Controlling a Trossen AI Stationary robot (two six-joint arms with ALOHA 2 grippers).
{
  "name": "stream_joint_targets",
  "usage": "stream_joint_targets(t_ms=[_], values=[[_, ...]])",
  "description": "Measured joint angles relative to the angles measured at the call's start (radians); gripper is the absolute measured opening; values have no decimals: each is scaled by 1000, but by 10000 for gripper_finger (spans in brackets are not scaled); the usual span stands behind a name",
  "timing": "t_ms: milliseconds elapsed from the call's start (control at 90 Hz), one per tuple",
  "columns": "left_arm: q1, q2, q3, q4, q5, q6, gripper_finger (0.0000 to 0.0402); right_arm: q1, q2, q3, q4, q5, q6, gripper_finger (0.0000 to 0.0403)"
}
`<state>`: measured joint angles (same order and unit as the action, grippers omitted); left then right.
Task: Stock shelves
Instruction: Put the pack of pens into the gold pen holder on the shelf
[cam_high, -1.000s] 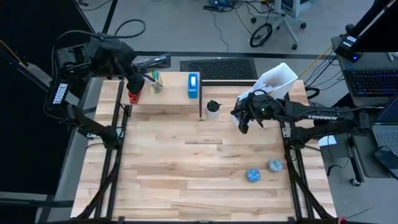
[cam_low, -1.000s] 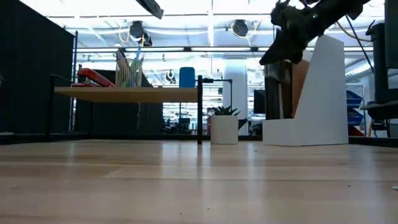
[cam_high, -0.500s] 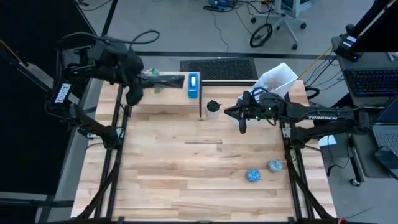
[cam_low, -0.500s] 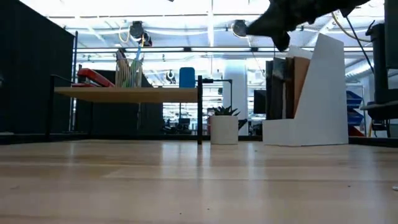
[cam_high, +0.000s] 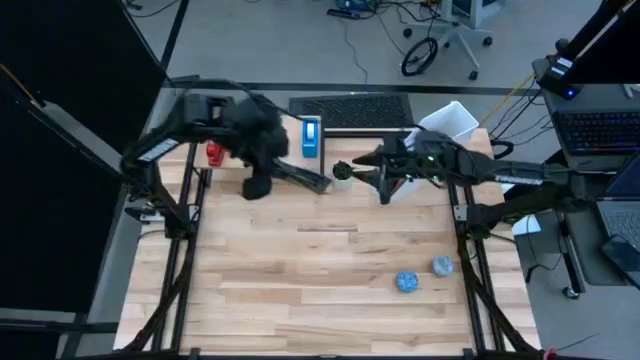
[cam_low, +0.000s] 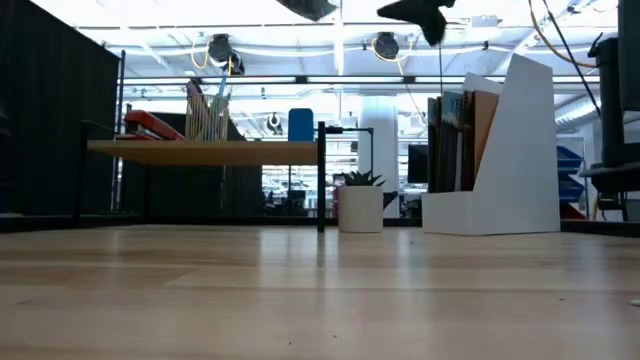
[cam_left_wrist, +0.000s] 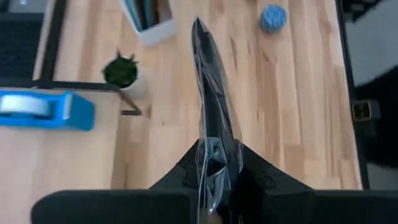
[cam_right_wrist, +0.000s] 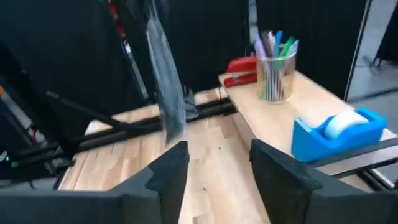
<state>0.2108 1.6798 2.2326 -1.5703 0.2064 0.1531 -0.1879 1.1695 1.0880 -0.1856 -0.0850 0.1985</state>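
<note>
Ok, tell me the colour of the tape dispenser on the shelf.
Blue. The tape dispenser holds a white roll, clearest in the right wrist view.

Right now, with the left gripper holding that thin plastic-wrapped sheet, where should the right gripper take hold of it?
Probably the free end of the sheet, away from the left gripper clamping its other end. It is thin and flat, nearly edge-on to the open right gripper, so come straight ahead and close across its two faces.
</note>
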Motion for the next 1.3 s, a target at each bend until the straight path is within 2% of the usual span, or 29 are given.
stream_joint_targets(t_ms=[133,256,389,522,644,800,956,1067,1300], values=[[-12,48,0,0,2,32,28,0,164,215,-202,-103,-47,175],[-17,63,0,9,3,47,28,0,281,360,-316,-181,-128,176],[-17,63,0,49,4,45,29,-2,365,422,-364,-184,-171,176],[-17,63,0,53,3,39,29,-2,391,427,-358,-184,-185,169],[-17,63,0,59,-5,38,29,-1,395,428,-355,-185,-210,132],[-10,63,0,98,-21,12,29,0,394,428,-347,-184,-238,28],[6,59,0,103,-23,-8,31,-1,390,428,-344,-170,-241,18],[32,48,0,113,-23,-39,56,-9,388,428,-338,-164,-244,17],[122,-18,2,112,-53,-72,158,-59,372,428,-351,-167,-245,17]])
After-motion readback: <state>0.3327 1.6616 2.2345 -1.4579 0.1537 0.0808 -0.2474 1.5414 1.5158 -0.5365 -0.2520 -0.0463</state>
